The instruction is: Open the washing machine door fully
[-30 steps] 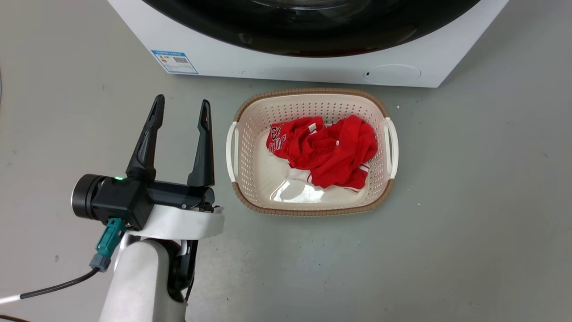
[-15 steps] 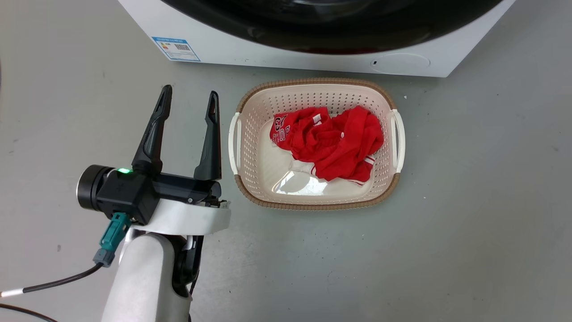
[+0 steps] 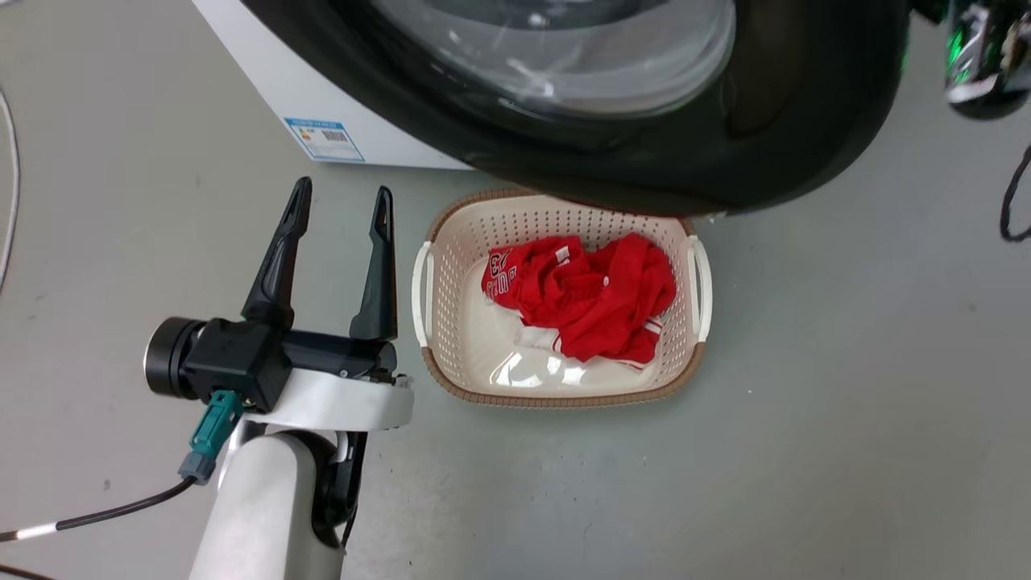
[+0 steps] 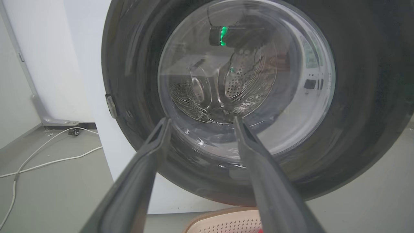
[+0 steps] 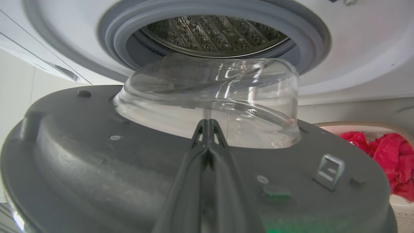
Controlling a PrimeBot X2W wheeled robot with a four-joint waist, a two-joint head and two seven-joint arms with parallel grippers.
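1. Flooring: smooth grey floor (image 3: 805,403), faintly speckled and scuffed. The left wrist view shows a white wall (image 4: 19,81) beside the machine and a white cable (image 4: 48,161) trailing loose over the floor
2. Appliance: the washing machine (image 3: 258,72) is a white box with flat panels. It stands on the floor and carries a small blue label (image 3: 324,138) low on its front
3. Door: the washing machine door (image 3: 805,121) is a broad round disc, glossy black outside, with a clear bulging glass bowl (image 3: 564,56) at its centre. It stands part-way open, swung clear of the opening. In the head view its lower edge overhangs the far rim of the basket
4. Opening: the right wrist view shows the door's matt grey inner face, with screws and a metal latch loop (image 5: 328,168). Behind it are the grey-blue rubber gasket (image 5: 129,32) and the perforated steel drum (image 5: 213,32)
5. Basket: cream perforated plastic basket (image 3: 564,395) with a brown woven-look rim and white handles, on the floor before the machine. A crumpled red garment (image 3: 588,290) with white lettering lies in it
6. Left tool (image 3: 342,197): fingers spread apart, holding nothing, to the left of the basket and pointing at the door
7. Right tool (image 5: 208,124): fingers pressed together, with nothing seen between them, lying along the door's inner face. The tips are at the foot of the bowl; contact cannot be confirmed
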